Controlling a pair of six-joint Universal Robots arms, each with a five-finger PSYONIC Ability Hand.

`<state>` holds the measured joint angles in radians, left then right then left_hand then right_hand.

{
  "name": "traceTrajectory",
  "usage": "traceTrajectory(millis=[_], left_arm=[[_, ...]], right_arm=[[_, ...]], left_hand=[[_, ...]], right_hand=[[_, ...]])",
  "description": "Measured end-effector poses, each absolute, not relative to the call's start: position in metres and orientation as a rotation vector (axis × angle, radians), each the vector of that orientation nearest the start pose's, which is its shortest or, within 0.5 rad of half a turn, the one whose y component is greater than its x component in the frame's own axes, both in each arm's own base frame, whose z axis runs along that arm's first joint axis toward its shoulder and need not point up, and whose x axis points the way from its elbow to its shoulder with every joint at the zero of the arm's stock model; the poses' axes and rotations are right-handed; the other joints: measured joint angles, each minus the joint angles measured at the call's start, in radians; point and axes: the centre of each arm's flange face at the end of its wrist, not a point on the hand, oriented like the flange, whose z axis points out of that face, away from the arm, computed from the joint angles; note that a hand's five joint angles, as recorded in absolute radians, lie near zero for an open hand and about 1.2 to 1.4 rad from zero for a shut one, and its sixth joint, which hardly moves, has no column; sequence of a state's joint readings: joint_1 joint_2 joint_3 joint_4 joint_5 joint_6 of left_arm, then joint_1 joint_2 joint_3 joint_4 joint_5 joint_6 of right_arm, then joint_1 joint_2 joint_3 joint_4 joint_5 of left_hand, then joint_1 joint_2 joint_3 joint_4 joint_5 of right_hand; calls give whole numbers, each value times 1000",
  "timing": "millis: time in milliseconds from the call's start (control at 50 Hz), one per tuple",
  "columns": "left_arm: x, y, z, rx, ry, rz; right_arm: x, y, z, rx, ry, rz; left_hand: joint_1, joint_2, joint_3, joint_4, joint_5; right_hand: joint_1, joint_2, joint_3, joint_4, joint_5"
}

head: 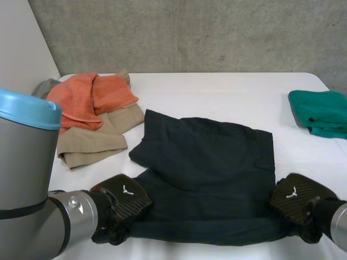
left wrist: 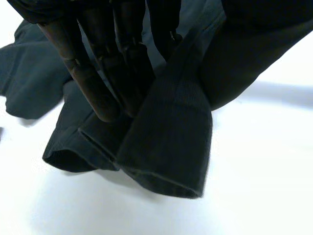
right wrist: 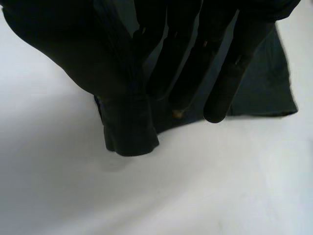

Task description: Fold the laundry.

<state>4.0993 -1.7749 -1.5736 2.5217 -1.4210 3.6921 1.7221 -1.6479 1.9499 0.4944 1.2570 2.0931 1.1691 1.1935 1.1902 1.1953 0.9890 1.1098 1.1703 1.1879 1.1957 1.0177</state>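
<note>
Progress is judged early: the shorts (head: 209,162) lie spread on the middle of the table (head: 217,92), mostly flat, one leg turned in at the far left, and no compact fold is made yet. The left hand (head: 122,197) is at the near left corner of the shorts and the right hand (head: 295,197) at the near right corner. In the left wrist view the fingers (left wrist: 98,73) are closed against a ribbed band of the shorts (left wrist: 171,132), which is raised off the table. In the right wrist view the fingers (right wrist: 220,73) run almost straight, with a bunched corner of the shorts (right wrist: 127,132) hanging beside them. It appears pinched against the thumb, though the thumb is covered. The likely step in hand is the first fold, near edge carried to far edge. A towel (head: 89,100) and a beige garment (head: 92,141) lie heaped at the far left, unfolded. A green cloth (head: 320,111) at the right edge looks folded. Each hand carries a small white emblem on its back. No legible writing or label is visible.
</note>
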Motion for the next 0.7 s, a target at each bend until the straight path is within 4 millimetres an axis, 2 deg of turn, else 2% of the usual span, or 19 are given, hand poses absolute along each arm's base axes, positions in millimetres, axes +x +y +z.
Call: traceTrajectory(millis=[80,120,140,160,240,380,520,640,680,700], left_arm=[[-272,-145,222,1716,2498,-1260],[-277,-161,223,1664,2468,-1328],[-277,-161,223,1664,2468,-1328],[-284,-178,225,1614,2432,-1406],[-305,-220,228,1509,2326,-1608],[-345,-279,230,1401,2177,-1871],[-381,-317,219,1357,2091,-2023],[-399,-338,198,1297,2036,-2084],[-402,-344,190,1270,2017,-2091],[-402,-346,187,1261,2011,-2093]], right_arm=[[196,-174,212,-1689,2279,-1366],[203,-185,210,-1623,2273,-1414],[203,-185,210,-1623,2273,-1414],[210,-196,208,-1573,2280,-1458],[224,-228,202,-1463,2323,-1583],[244,-283,194,-1323,2360,-1821],[259,-339,186,-1172,2315,-2102],[270,-378,171,-1071,2243,-2301],[273,-389,163,-1050,2214,-2358],[275,-393,160,-1044,2202,-2380]], left_hand=[[0,-10,-4,-16,0],[0,-11,-5,-18,0],[0,-11,-5,-18,0],[0,-13,-8,-19,0],[0,-13,-8,-19,0],[0,-12,-7,-18,0],[0,-2,-2,-3,8],[-4,-21,-18,-24,4],[-63,-87,-85,-91,-56],[-176,-205,-182,-188,-153]], right_hand=[[9,0,0,0,5],[14,0,0,0,6],[14,0,0,0,6],[14,0,0,0,6],[14,0,0,0,8],[14,0,0,0,9],[23,0,0,0,9],[23,0,0,0,9],[-123,-170,-175,-176,-173],[-258,-313,-314,-312,-293]])
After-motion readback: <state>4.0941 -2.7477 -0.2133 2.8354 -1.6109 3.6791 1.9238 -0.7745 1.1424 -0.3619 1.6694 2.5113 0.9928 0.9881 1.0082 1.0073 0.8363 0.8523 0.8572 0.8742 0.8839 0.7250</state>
